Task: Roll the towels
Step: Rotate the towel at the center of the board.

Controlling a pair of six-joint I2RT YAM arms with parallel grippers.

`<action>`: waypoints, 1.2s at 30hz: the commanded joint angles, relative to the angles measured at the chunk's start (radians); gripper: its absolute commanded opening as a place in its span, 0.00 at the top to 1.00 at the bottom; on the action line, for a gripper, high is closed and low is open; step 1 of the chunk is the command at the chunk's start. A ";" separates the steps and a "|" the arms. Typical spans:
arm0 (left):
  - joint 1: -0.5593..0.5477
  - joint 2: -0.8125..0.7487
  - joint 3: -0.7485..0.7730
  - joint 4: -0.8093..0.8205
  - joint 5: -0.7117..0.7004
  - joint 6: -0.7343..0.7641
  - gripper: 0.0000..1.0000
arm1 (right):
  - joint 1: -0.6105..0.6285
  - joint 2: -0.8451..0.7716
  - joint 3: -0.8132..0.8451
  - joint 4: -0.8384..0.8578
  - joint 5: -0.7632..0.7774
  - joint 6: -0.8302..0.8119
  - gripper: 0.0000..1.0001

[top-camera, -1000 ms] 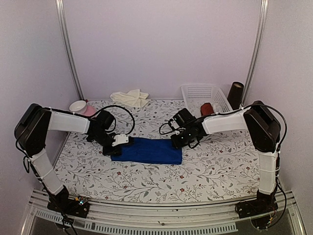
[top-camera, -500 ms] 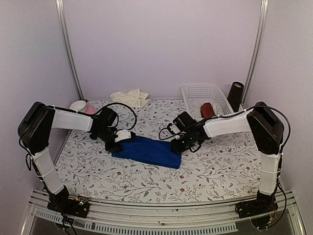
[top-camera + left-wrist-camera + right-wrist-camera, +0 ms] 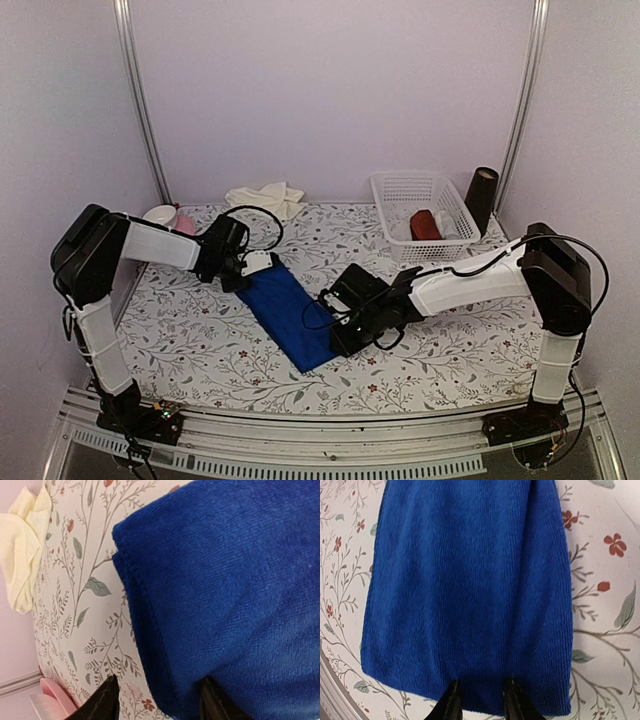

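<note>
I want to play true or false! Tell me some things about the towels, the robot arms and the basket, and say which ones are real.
1. The royal blue cloth towel is rolled into a tight tube. False: it lies flat, as a folded strip slanted across the flowery table.
2. The cream cloth towel sits crumpled at the back, near the wall. True.
3. The dark red roll lies on the blue towel. False: it sits inside the white plastic basket.
4. The left tool is at the blue towel's far end, and the right tool is at its near end. True.
5. The two towels touch. False: they lie well apart.
</note>
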 commanded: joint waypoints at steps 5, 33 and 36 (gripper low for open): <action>0.009 0.098 -0.037 0.060 -0.207 0.022 0.45 | 0.103 -0.074 -0.060 -0.031 0.007 0.201 0.71; 0.050 -0.012 0.164 -0.313 0.030 -0.289 1.00 | -0.098 -0.015 0.160 0.011 0.178 -0.036 0.80; 0.056 -0.001 0.146 -0.330 0.020 -0.296 1.00 | -0.099 0.011 0.132 0.012 0.159 -0.038 0.80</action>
